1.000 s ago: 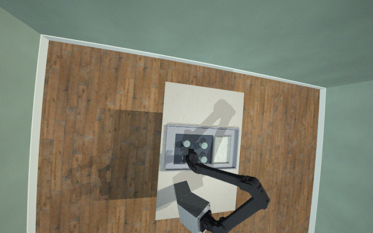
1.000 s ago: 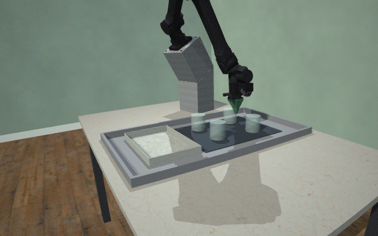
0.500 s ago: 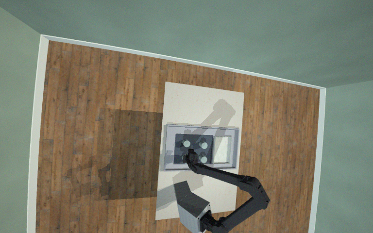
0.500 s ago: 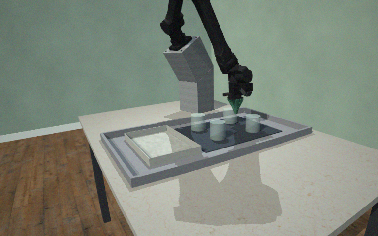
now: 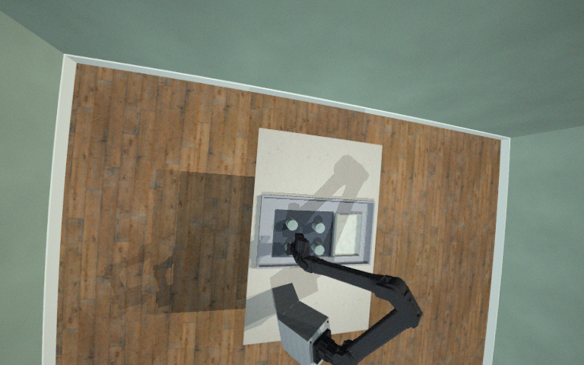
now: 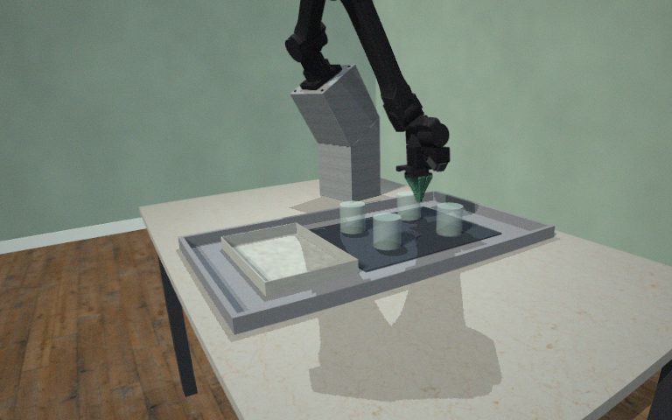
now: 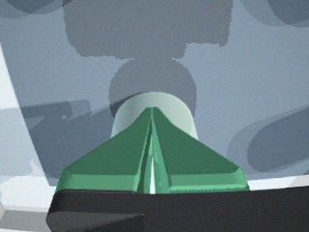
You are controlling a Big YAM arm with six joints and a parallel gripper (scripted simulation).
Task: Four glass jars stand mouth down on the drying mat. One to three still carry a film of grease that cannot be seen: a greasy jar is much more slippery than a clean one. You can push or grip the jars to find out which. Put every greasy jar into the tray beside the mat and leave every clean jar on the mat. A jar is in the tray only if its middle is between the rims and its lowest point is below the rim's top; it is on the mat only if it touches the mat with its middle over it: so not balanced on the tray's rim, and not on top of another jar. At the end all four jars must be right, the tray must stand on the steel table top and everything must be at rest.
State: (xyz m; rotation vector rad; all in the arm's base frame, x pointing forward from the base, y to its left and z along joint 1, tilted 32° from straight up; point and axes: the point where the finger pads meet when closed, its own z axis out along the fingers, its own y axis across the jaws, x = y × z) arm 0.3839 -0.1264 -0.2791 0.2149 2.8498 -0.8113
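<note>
Dark mat (image 5: pixel 304 216) (image 6: pixel 367 260) (image 7: pixel 232 72), open edges, fingers (image 6: pixel 420 185) shut.

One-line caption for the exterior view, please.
Four upturned glass jars stand on a dark mat beside a pale tray, the closed tool above.

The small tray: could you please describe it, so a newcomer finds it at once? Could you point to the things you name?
On the pale table (image 5: pixel 296 159) (image 6: pixel 560 317) lies a big grey tray (image 5: pixel 316 198) (image 6: pixel 277 317). Inside it, beside the dark mat (image 5: pixel 280 215) (image 6: pixel 376 260), sits the small tray (image 5: pixel 360 232) (image 6: pixel 311 278), rectangular and cream. Unlike the flat mat, it has raised walls and holds no jars.
</note>
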